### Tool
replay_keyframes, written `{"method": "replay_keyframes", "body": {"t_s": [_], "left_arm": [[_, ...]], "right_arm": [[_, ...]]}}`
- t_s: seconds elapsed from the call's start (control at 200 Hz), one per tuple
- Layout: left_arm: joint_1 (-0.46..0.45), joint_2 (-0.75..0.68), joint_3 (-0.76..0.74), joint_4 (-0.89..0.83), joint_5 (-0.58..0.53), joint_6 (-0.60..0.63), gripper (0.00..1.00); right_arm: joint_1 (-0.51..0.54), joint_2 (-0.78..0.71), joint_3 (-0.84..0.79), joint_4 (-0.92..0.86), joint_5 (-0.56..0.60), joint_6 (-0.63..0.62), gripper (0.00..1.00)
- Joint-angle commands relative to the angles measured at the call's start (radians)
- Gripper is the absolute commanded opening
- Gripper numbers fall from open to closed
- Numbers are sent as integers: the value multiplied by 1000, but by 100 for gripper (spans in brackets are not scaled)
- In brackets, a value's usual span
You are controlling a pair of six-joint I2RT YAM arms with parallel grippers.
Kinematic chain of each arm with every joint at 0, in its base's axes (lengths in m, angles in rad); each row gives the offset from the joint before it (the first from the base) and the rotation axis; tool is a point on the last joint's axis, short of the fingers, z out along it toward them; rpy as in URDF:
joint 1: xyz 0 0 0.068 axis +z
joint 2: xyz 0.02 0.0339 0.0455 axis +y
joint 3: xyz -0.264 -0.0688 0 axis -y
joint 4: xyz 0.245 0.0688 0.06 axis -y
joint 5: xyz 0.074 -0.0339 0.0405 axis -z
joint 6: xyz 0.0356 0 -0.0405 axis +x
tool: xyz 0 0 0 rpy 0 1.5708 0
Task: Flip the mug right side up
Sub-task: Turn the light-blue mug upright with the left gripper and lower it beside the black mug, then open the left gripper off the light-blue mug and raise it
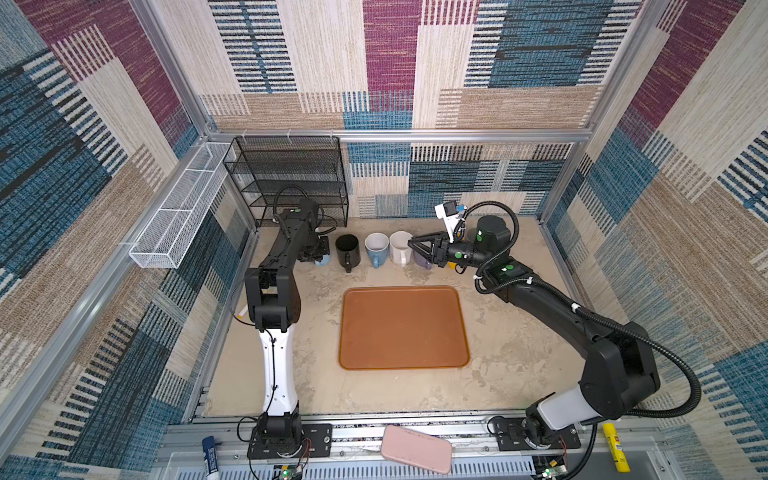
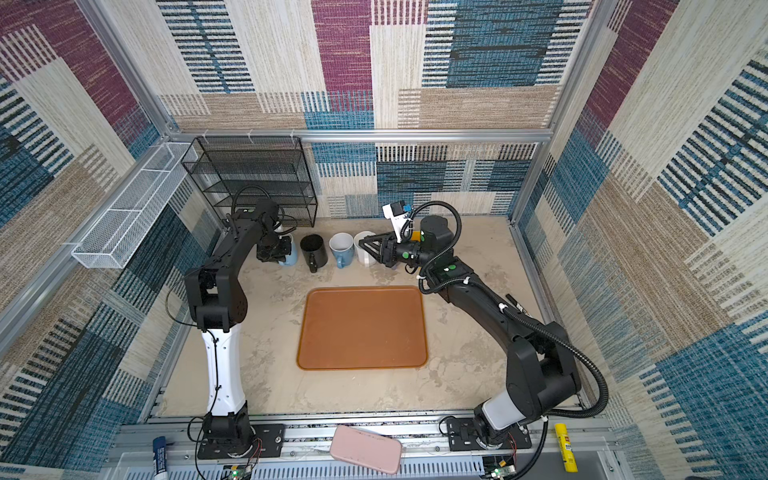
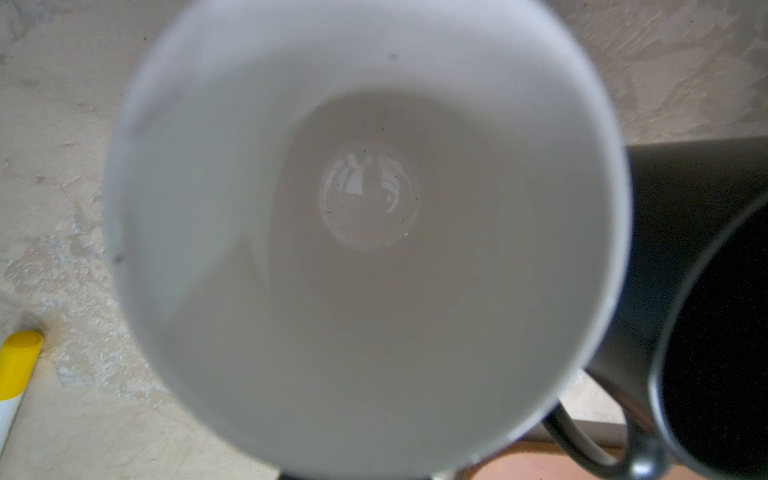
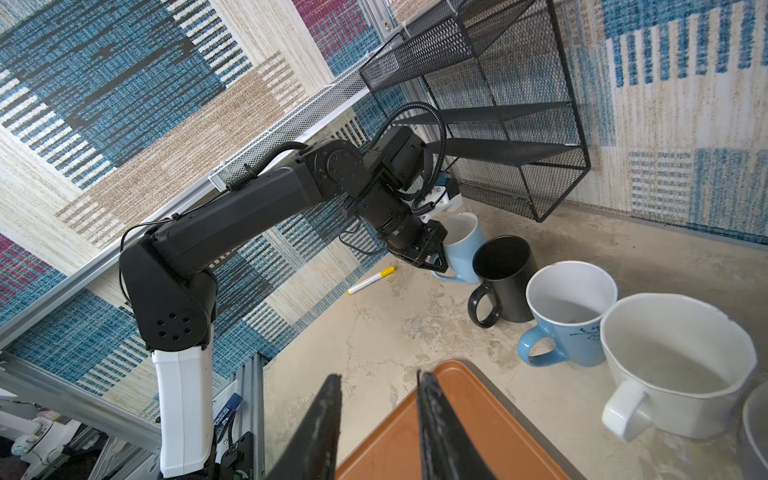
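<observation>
The light blue mug [image 1: 324,260] [image 2: 291,254] stands at the left end of a row of mugs by the back wall. Its mouth faces up and it leans slightly [image 4: 464,243]. My left gripper [image 1: 312,251] [image 2: 272,249] [image 4: 435,259] is shut on it by the handle side. In the left wrist view its white inside [image 3: 365,232] fills the frame and hides the jaws. My right gripper [image 1: 412,243] [image 2: 362,241] [image 4: 378,376] hovers over the right end of the row, open, with nothing between its fingers.
To the right of the held mug stand a black mug [image 1: 347,248], a blue mug [image 1: 376,247], a white mug [image 1: 400,246] and a purple one [image 1: 423,261]. A brown tray [image 1: 403,328] lies mid-table. A black mesh rack [image 1: 286,178] stands behind the left arm. A yellow marker [image 4: 372,280] lies nearby.
</observation>
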Motion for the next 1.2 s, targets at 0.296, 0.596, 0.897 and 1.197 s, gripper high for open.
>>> {"method": "replay_keyframes", "body": {"t_s": [0.296, 0.596, 0.897, 1.197], "left_arm": [[2, 2, 27, -51, -9, 34, 9], [2, 6, 39, -57, -4, 37, 15], [2, 8, 40, -65, -14, 40, 15], [2, 4, 44, -71, -11, 40, 20]], "right_arm": [[2, -8, -3, 14, -1, -3, 34], [1, -9, -5, 14, 2, -4, 34], [1, -7, -6, 13, 6, -8, 34], [0, -10, -4, 8, 9, -9, 34]]}}
